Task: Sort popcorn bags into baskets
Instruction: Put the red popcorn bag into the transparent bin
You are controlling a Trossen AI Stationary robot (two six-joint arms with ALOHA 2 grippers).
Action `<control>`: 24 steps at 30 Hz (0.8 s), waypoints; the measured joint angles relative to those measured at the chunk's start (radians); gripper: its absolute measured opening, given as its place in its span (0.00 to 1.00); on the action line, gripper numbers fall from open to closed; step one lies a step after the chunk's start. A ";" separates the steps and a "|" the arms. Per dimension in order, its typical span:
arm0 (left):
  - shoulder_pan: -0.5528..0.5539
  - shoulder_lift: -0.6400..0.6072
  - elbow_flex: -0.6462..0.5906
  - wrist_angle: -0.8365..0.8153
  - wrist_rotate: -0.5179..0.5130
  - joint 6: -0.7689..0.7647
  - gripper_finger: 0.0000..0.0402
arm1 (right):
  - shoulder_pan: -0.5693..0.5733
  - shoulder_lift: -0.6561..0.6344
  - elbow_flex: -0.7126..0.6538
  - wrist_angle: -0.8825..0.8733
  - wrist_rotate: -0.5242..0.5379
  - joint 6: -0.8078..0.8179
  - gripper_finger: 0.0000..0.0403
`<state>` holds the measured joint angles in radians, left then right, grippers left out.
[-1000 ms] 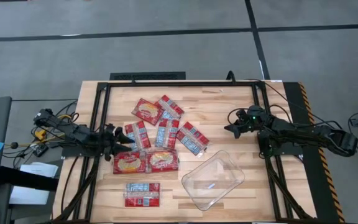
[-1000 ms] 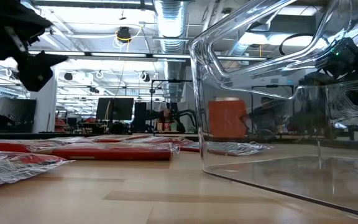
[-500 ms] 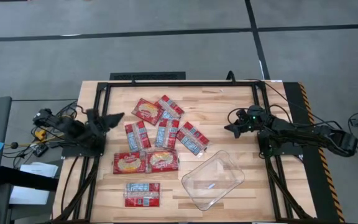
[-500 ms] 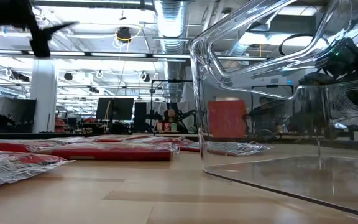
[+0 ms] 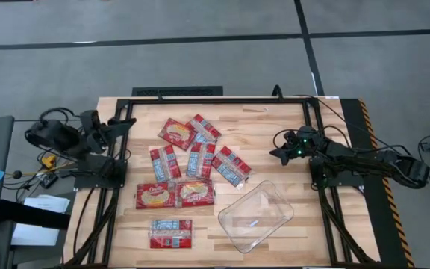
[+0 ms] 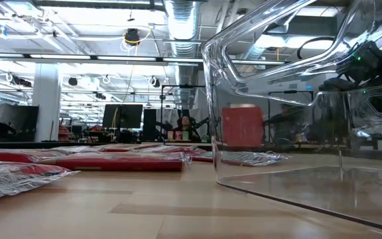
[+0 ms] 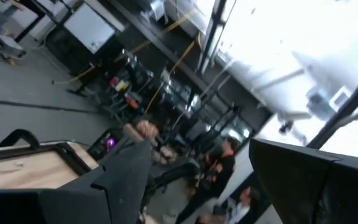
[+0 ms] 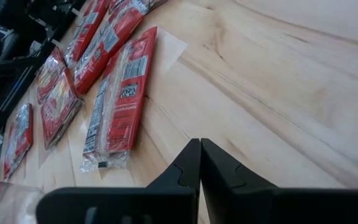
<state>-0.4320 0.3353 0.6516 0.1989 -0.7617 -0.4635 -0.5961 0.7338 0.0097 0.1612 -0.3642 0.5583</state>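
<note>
Several red popcorn bags (image 5: 195,161) lie flat on the wooden table's left half, and one more (image 5: 170,232) lies alone near the near edge. In the right wrist view the nearest bag (image 8: 120,102) rests flat ahead of the fingers. The clear tub (image 5: 256,217) stands on its base right of them, slanted and holding no bag; the low view shows it large (image 6: 277,99). My left gripper (image 5: 118,125) is open at the table's left edge, raised and pointing into the room (image 7: 216,180). My right gripper (image 5: 278,155) is shut (image 8: 199,163) above bare wood, right of the bags.
A black metal frame (image 5: 215,99) runs around the tabletop. Bare wood (image 5: 275,127) lies between the bags and my right gripper. Cables and gear (image 5: 47,161) sit off the left edge. People and desks (image 7: 219,165) show in the room beyond.
My left gripper has drawn back from the bags toward the table's left edge, risen and tipped upward, leaving the low view. No bag has moved.
</note>
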 joint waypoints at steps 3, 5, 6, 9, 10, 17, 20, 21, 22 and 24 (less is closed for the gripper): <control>0.000 0.077 0.134 -0.156 0.022 -0.018 0.65 | -0.002 0.000 0.000 0.003 0.001 0.000 0.09; 0.000 0.128 0.216 -0.245 0.024 -0.026 0.65 | -0.002 0.000 0.000 0.002 0.000 0.000 0.09; 0.000 0.150 0.255 -0.285 0.023 -0.032 0.65 | -0.002 0.000 0.000 0.000 0.000 0.000 0.09; 0.000 0.213 0.353 -0.373 0.001 -0.050 0.65 | -0.001 0.000 0.000 0.000 0.000 0.000 0.08; 0.000 0.229 0.379 -0.399 -0.020 -0.054 0.65 | -0.001 0.000 0.000 0.000 0.000 0.000 0.08; 0.000 0.271 0.462 -0.477 -0.169 -0.013 0.65 | -0.001 0.000 0.000 -0.001 0.000 -0.002 0.07; 0.000 0.271 0.463 -0.478 -0.250 -0.004 0.65 | -0.001 0.000 0.000 -0.006 0.001 -0.006 0.08; 0.000 0.271 0.463 -0.479 -0.277 -0.004 0.65 | -0.001 0.000 0.000 -0.006 0.001 -0.006 0.08; 0.000 0.271 0.463 -0.480 -0.299 -0.004 0.65 | -0.001 0.000 0.000 -0.006 0.001 -0.006 0.09; 0.000 0.271 0.463 -0.482 -0.327 -0.004 0.65 | -0.001 0.000 0.000 -0.006 0.000 -0.006 0.09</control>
<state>-0.4320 0.6060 1.1145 -0.2829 -1.0888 -0.4674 -0.5972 0.7338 0.0097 0.1555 -0.3637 0.5526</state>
